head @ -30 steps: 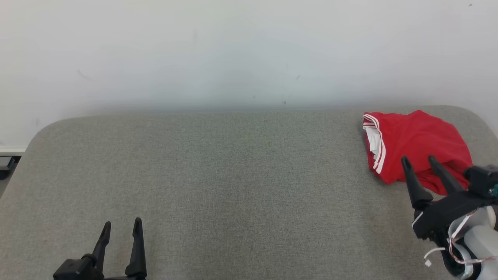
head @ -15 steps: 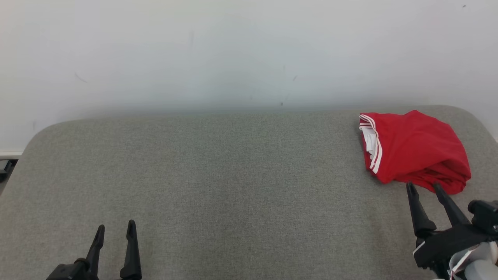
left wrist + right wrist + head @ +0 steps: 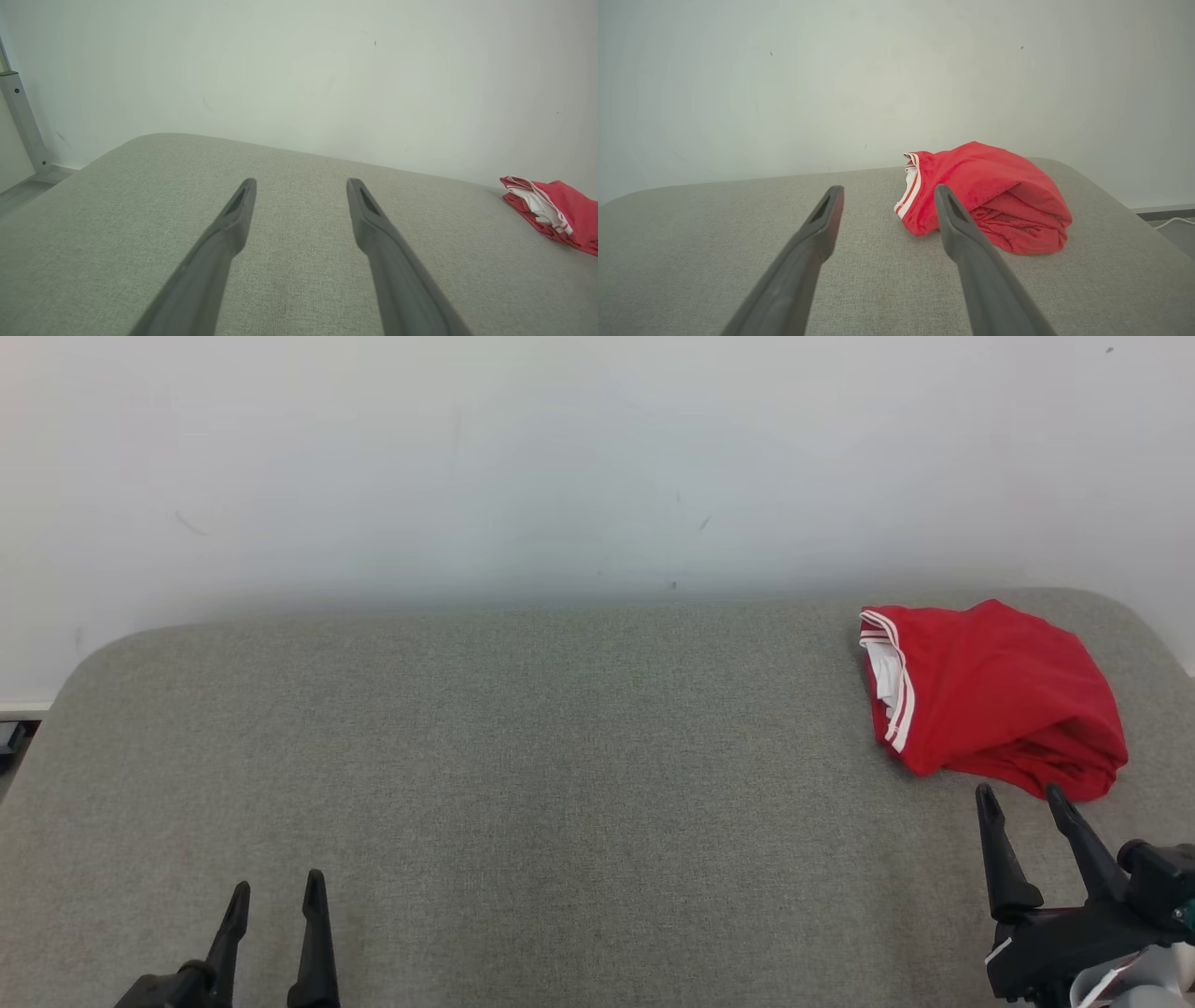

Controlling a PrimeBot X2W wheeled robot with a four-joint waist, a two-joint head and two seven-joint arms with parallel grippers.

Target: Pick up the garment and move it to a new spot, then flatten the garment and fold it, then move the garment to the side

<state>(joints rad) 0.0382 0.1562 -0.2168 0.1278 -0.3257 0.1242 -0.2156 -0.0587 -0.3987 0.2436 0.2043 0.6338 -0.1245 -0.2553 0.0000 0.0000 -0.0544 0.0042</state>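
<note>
One bunched red garment (image 3: 1004,695) at worktop (image 3: 560,756) far right, long axis left-right, striped edge (image 3: 898,681) facing left. Two grippers: right gripper (image 3: 1019,791) just short of it, left gripper (image 3: 278,881) well apart; both spread, empty.

**Left gripper** (image 3: 276,889): two long black fingers (image 3: 316,933), slim, tapering to pointed tips, set on a black base (image 3: 177,987). In the left wrist view they look matte dark grey, each with a narrow slot (image 3: 236,202) recessed into the inner face near the tip.

**Right gripper** (image 3: 1019,795): same finger form, each flaring to a broader foot. Angular black housing (image 3: 1064,943) with a small white mark (image 3: 999,952) at its edge. Rounded black block (image 3: 1153,882) carrying a teal spot. Thin white and red wires (image 3: 1102,982) run beside a pale forearm shell (image 3: 1158,995).
</note>
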